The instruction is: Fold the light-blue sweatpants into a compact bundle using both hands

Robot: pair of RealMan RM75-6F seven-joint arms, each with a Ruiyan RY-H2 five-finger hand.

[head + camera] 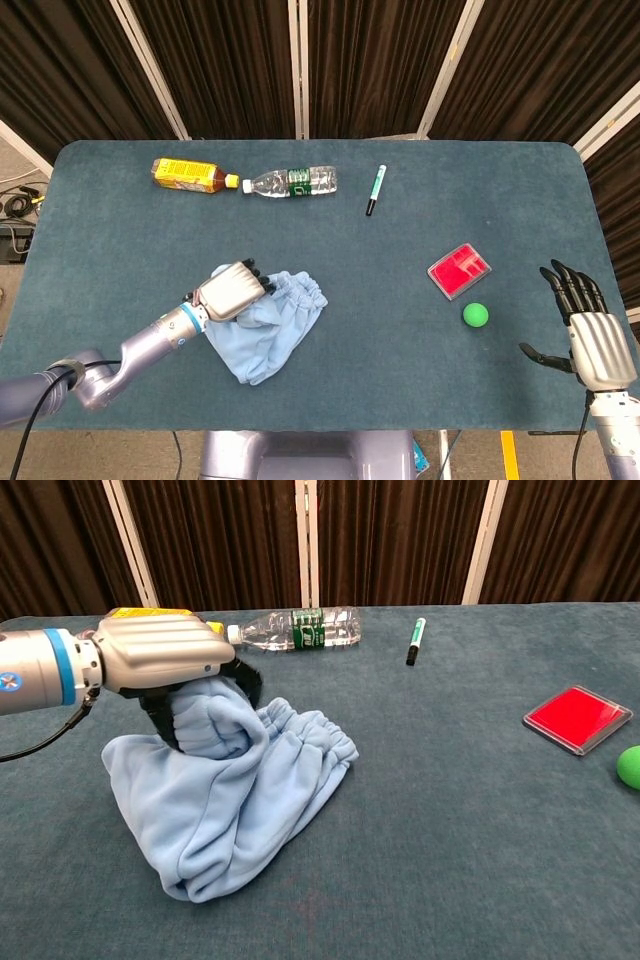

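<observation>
The light-blue sweatpants (pixel 268 326) (pixel 240 800) lie bunched at the table's front left, their elastic waistband (pixel 320 735) toward the right. My left hand (pixel 232 291) (pixel 165 660) grips a lifted fold of the cloth and holds it over the waistband end. The fingers wrap around the fabric, which hides their tips. My right hand (pixel 588 335) hovers at the table's right front edge, fingers spread, holding nothing. The chest view does not show it.
A tea bottle (pixel 188 175) and a clear water bottle (pixel 293 182) lie at the back left, a green marker (pixel 376 189) behind centre. A red flat box (pixel 460 270) and a green ball (pixel 475 315) sit at the right, near my right hand.
</observation>
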